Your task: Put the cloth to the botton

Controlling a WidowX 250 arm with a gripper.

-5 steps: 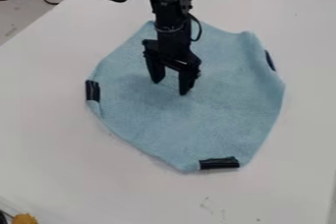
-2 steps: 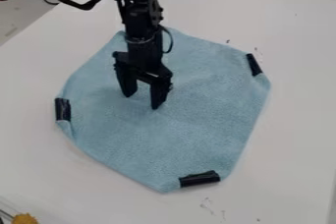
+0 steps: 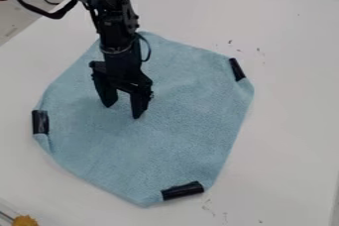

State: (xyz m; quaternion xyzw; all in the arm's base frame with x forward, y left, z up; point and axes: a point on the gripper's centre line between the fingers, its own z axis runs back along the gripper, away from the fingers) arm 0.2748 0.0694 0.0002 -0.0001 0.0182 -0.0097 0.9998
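The gripper [image 3: 124, 112] hangs down over the upper-left middle of the blue cloth [image 3: 172, 126], its two fingers apart and their tips at the cloth's surface. The cloth lies mostly flat on the table, with strips of black tape at its left, bottom and upper-right corners. Its left corner is slightly folded. The arm hides part of the cloth's upper-left edge.
The white table [image 3: 291, 121] surrounds the cloth, with small dark marks to its upper right and below it. A yellow-orange object [image 3: 25, 220] sits at the bottom left. Cables lie off the table at the upper left.
The gripper has moved left and somewhat down the view, and the cloth has slid the same way with it. The cloth's upper-right corner has flattened out, showing more of its tape.
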